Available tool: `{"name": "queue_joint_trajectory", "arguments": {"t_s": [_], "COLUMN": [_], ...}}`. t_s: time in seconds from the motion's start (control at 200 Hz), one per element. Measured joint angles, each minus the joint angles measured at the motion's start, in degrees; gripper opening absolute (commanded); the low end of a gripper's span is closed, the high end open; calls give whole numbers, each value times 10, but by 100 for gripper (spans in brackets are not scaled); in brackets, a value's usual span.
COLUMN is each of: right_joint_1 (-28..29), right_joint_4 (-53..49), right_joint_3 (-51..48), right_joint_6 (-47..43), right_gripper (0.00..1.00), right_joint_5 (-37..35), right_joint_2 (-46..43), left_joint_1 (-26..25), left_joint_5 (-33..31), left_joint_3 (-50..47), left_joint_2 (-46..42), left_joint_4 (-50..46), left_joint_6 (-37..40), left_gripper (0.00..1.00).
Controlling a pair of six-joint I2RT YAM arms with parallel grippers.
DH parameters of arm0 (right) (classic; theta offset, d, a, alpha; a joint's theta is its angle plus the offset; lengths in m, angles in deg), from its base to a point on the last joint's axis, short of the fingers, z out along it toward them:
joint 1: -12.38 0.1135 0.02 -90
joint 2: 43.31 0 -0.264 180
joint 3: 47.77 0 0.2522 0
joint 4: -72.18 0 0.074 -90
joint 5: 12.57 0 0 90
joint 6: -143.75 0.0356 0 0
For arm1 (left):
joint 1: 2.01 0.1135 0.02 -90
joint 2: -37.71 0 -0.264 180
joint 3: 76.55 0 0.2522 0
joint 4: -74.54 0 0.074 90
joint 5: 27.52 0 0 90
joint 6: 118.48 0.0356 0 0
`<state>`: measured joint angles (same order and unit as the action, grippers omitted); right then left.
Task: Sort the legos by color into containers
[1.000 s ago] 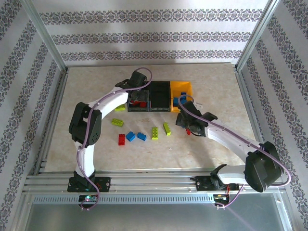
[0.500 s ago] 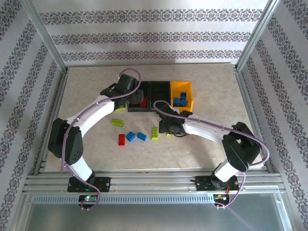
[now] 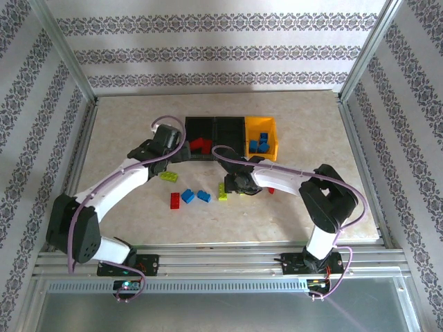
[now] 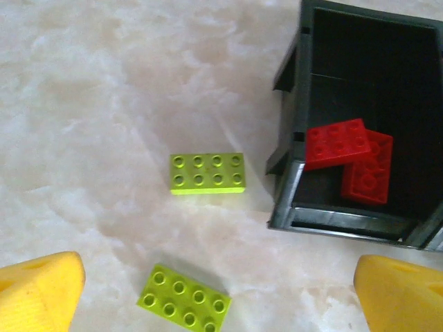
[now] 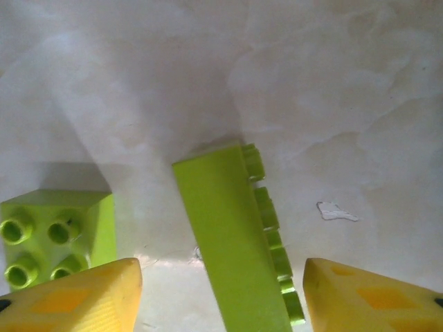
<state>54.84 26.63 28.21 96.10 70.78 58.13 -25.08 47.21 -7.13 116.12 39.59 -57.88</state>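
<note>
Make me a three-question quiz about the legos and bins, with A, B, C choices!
1. How many red legos lie in the left black bin?
A. one
B. two
C. four

2. Which bin holds blue legos?
A. the yellow bin
B. the left black bin
C. both

3. How does the lime lego between the right pincer's fingers lie?
A. on its side
B. flat, studs up
C. on top of another lego

Answers:
1 B: the left wrist view shows two red ones, overlapping.
2 A: the top view shows blue ones in the yellow bin and none with the red ones.
3 A: its studs point sideways, not up.
</note>
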Motion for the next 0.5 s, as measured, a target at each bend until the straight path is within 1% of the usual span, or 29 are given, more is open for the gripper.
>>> {"name": "queue_joint_trajectory", "arguments": {"t_s": [0.045,0.13,0.355,0.5], "right_joint_1": [-4,-7,-11,-11], "right_joint_4": [0,-1,1,3], "right_joint_3": [0,2,17,23], "right_joint_6": [-5,-8,-22,-22], "right_gripper": [52,50,31,25], "right_joint_5": [2,2,5,7], "right_joint_2": [4,11,26,27], "left_joint_1": [6,18,53,71], "left_joint_5": [-1,2,23,37], "left_joint_3": [-13,-37,-104,-125], "left_joint_2": [-8,-21,-60,-84], "left_joint_4": [1,8,37,55], "left_joint_6": [-8,-25,-73,-88], "left_gripper": [100,100,100,100]}}
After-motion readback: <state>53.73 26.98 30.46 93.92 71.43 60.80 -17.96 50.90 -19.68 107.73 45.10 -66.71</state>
